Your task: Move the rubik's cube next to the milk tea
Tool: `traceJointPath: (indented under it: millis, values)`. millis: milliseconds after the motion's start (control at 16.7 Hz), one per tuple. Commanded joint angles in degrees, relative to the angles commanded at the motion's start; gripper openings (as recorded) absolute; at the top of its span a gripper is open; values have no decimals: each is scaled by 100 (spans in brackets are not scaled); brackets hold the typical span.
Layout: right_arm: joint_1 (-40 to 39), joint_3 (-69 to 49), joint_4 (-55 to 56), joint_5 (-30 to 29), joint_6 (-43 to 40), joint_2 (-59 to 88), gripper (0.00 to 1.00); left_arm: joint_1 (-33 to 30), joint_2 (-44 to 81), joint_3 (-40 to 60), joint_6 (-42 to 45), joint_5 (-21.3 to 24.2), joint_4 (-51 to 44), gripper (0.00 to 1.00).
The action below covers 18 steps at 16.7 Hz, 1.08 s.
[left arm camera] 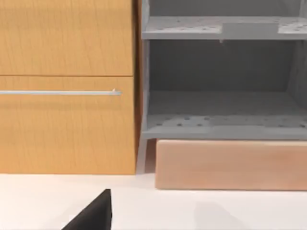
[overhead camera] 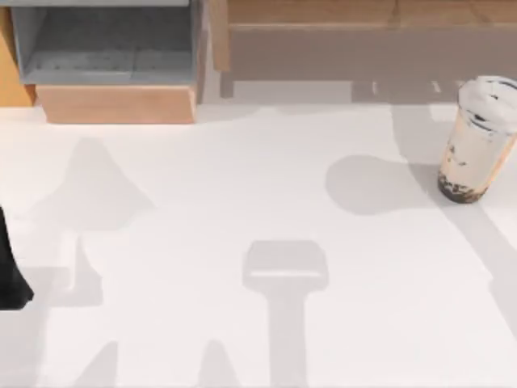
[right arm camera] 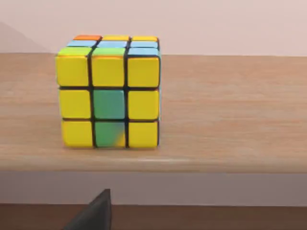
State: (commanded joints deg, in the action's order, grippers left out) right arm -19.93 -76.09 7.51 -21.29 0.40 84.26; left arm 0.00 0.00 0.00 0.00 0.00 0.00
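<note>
Rubik's cube point(right arm camera: 109, 93) rests on a wooden shelf point(right arm camera: 230, 110), ungrasped; milk tea point(overhead camera: 477, 141) stands at table right. Transfer not begun; neither claw's state can be told.

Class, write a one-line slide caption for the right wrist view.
Rubik's cube standing on a wooden shelf, its mostly yellow face toward the right wrist camera.

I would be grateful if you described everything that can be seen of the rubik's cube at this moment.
In the right wrist view the rubik's cube is a small 3x3 puzzle with black seams. The face toward the camera is yellow, with green squares at its centre and bottom middle; the top shows orange, yellow and light blue squares. It looks like glossy plastic. It sits upright and square on a light wooden shelf, a little back from the edge, with nothing else touching it.
</note>
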Motion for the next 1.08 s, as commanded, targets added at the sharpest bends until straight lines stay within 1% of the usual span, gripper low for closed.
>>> traceJointPath:
  millis: [240,420,780,1080]
  values:
    - [-319,-1181,111,-337,40,1299,100,0,0,0,0,0,0,100]
    - [-417,-1531,147,-447,59,1655,100,0,0,0,0,0,0,100]
    - [-382,-1524,142,-426,58,1653,100,0,0,0,0,0,0,100]
    - [-59,-2035,-39,-93,44,1956,100,0,0,0,0,0,0,100]
